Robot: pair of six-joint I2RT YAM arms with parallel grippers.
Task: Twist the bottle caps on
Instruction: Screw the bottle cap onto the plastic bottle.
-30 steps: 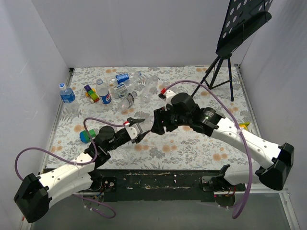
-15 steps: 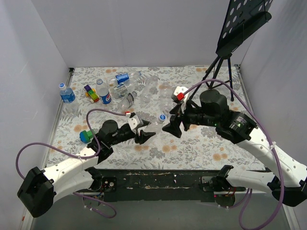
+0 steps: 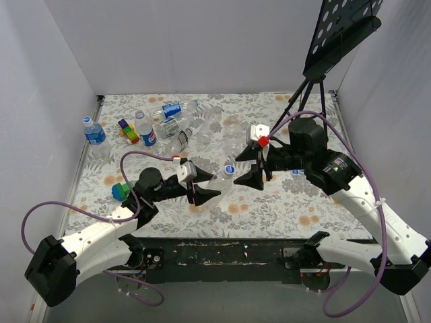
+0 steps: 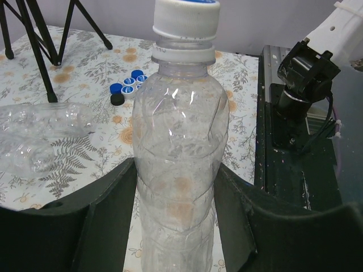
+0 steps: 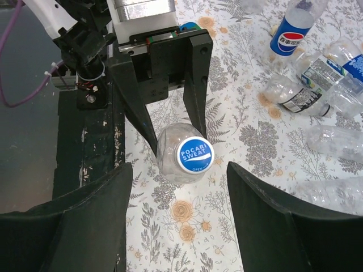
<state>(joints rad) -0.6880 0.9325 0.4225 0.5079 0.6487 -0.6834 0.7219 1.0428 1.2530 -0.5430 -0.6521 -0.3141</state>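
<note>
Right wrist: cap [image 5: 194,156] dead ahead; bottle [image 5: 168,152] axis end-on, clamped in left gripper [image 3: 202,183]; right gripper [image 3: 250,167] agape, empty.

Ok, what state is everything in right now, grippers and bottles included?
left gripper, shut on held bottle
right gripper, open, facing the cap
held bottle, clamped, capped
blue cap, on the held bottle's neck; tightness unclear
loose caps, lying on no bottle
Pepsi bottle, standing upright
</note>
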